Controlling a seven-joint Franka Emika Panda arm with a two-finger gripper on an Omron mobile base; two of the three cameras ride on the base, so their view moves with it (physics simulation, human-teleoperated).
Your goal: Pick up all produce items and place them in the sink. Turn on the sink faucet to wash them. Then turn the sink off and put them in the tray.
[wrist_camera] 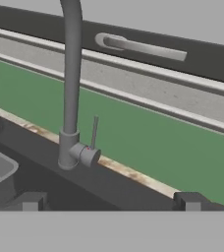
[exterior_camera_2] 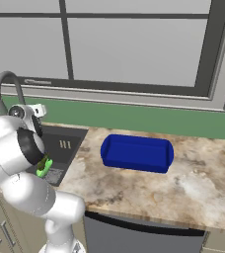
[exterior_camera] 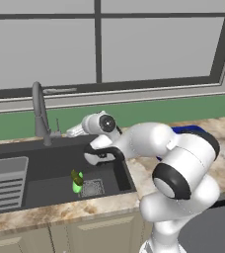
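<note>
Before open jaws, faucet (wrist_camera: 70, 98) unobstructed

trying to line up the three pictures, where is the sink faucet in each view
Left base view: the sink faucet rises at left centre, behind the sink.
Right base view: its arch shows at the far left edge, above the robot's arm.
Hand view: its stem stands left of centre, side lever upright beside it.
Shared landmark: the green wall strip under the window sill, behind the faucet in all three.

Base cams flanking sink (exterior_camera: 60, 170); hand cam near faucet (wrist_camera: 70, 88)
</note>
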